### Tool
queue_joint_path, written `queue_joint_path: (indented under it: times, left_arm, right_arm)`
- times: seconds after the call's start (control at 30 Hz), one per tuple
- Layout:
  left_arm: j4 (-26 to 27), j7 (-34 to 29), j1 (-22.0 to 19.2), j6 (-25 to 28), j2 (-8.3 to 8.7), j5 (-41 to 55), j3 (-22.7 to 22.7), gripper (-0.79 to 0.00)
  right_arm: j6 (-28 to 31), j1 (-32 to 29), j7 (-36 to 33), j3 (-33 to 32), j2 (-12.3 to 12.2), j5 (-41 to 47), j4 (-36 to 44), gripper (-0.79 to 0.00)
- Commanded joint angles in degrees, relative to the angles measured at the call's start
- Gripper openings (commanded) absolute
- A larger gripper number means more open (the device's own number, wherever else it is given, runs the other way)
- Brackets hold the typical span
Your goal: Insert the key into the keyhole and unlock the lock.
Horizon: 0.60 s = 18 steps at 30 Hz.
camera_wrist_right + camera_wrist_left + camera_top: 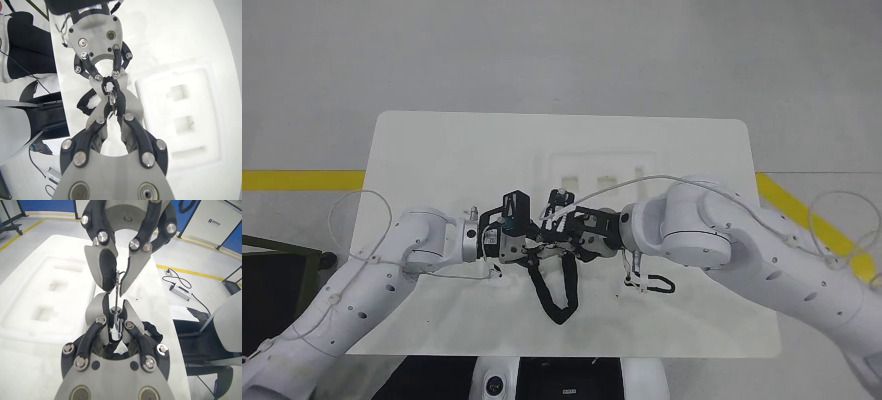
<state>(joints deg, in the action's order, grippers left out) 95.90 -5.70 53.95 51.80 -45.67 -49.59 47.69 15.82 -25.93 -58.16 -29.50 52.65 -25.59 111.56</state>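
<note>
In the top view the two grippers meet over the middle of the white table (692,300), and their fingers overlap into one dark cluster, so neither grip can be read from there.

The left wrist view settles it. The left gripper (525,236) (115,301) has its grey fingers closed snugly around the shiny chrome lock cylinder (115,325), held up off the table. The cylinder's lower end is hidden among the finger links. From it hangs a black fabric-covered chain loop (557,295) (151,332), partly cut off behind the fingers here and seen whole only from above.

The thin silver key (116,298) runs straight from the cylinder's end face to the right gripper (553,228) (115,289). Its tip meets the keyhole, but how deep it sits cannot be made out. Its bow shows in the gap between the parted black pads (107,275).

In the right wrist view the right gripper (113,106) is slightly open around the key (113,110), of which only a sliver shows. Beyond it, the cylinder (112,97) sits in the left gripper (112,91), with the chain (85,106) drooping beside it.

A white foam tray with square recesses (602,165) (28,313) (208,113) lies on the table behind the grippers.

Farther right, under the right arm, is a small black looped item (657,285), too small to identify.
</note>
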Motion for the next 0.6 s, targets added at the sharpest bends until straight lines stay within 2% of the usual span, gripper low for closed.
queue_joint_path:
  times: [0.0, 0.2, 0.43, 0.57]
  left_arm:
    - [-0.06, -0.28, 0.17, 0.09, -0.09, 0.12, 0.21, -0.785]
    - [-0.51, -0.55, 0.49, 0.52, -0.38, 0.23, 1.03, -0.785]
    - [-0.84, 0.32, 1.43, 1.59, -0.35, -0.20, 3.14, -0.785]
    - [-0.61, 1.87, 2.51, 2.28, -0.14, -0.56, 5.04, -0.785]
  right_arm:
    - [0.22, -0.35, 0.35, -0.71, -0.05, -0.35, 0.36, 0.000]
    - [3.39, -3.44, 3.82, -4.84, -1.30, -2.54, 0.93, 0.000]
    - [8.39, -10.72, 7.97, -10.49, -3.80, -3.94, -0.10, 0.000]
    - [12.61, -14.09, 10.05, -11.63, -4.50, -4.77, -1.95, 0.000]
